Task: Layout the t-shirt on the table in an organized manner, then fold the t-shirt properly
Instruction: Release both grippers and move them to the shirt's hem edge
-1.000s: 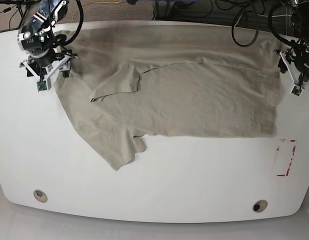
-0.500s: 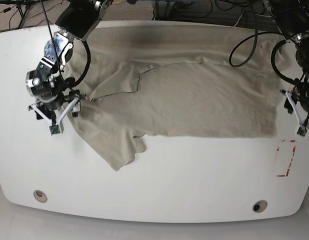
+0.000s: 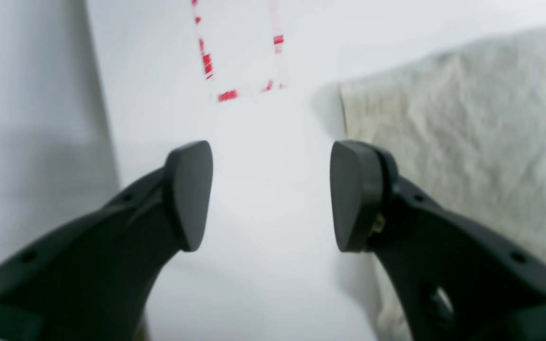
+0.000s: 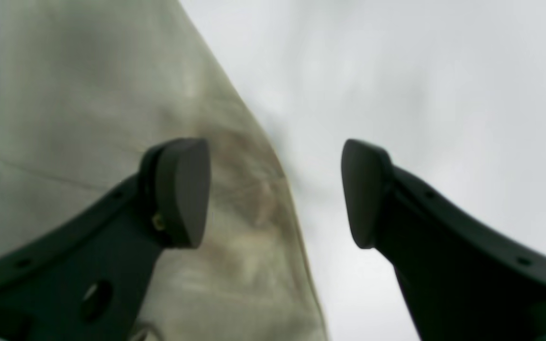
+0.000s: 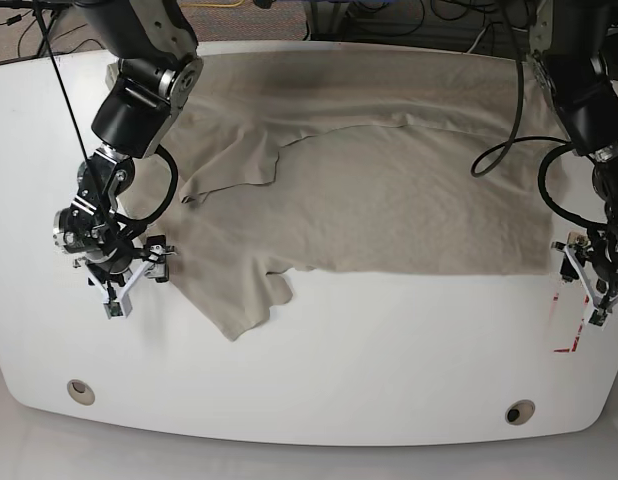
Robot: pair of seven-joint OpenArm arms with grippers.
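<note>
Across the large white smooth table [image 5: 319, 370], the plain beige t-shirt [image 5: 389, 190] lies spread; red-tape rectangle [image 5: 572, 320] at four o'clock. Left gripper [image 3: 270, 194] and right gripper [image 4: 275, 192] hover spread, empty.

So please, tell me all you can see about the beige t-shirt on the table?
The plain beige short-sleeved t-shirt of thin soft fabric lies spread on the white smooth tabletop, not yet folded. Its far part is doubled over, one sleeve lies turned across the body, another sticks out toward the near edge. Light wrinkles show. Nothing grips it.
</note>
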